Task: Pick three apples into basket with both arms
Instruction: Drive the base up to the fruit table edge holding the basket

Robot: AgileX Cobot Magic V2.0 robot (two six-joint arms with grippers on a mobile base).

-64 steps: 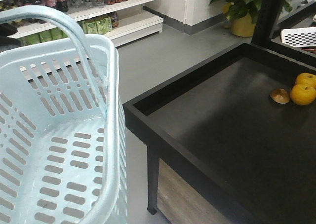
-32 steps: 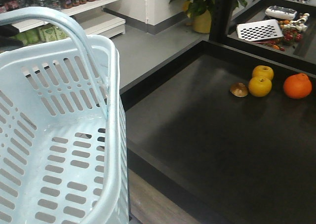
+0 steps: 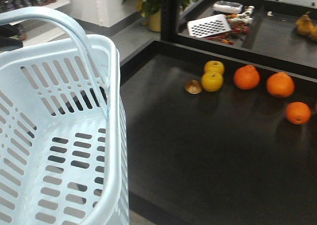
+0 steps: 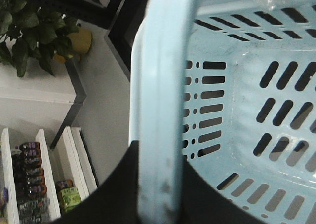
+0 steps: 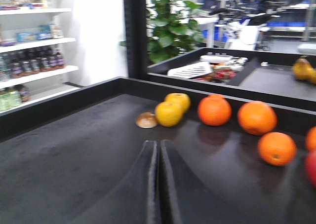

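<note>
The basket (image 3: 113,111) occupies the left side of the front view, beside the near-left corner of the black desk (image 3: 198,155); its left and lower portions are cut off by the frame. The visible slotted floor holds no fruit. The hoop handle (image 3: 74,31) is raised over the basket. In the left wrist view the left pincer (image 4: 160,187) is clamped on this handle, with black fingers (image 4: 121,189) pressed against both sides of the bar. The right pincer (image 5: 158,145) is closed on nothing, its two fingers parallel with only a thin slit between them, low over bare desk surface. Beyond it, well apart, lie a front yellow apple (image 3: 212,81) touching a rear yellow apple (image 3: 214,66), with a small brown rounded item (image 3: 193,87) just beside them; its identity cannot be determined. To the right lie four oranges (image 3: 246,77) (image 3: 280,84) (image 3: 298,112). A red fruit (image 5: 311,167) is cut off by the right edge of the right wrist view; its type cannot be confirmed. A white perforated tray (image 3: 209,26) rests in the rear compartment.
</note>
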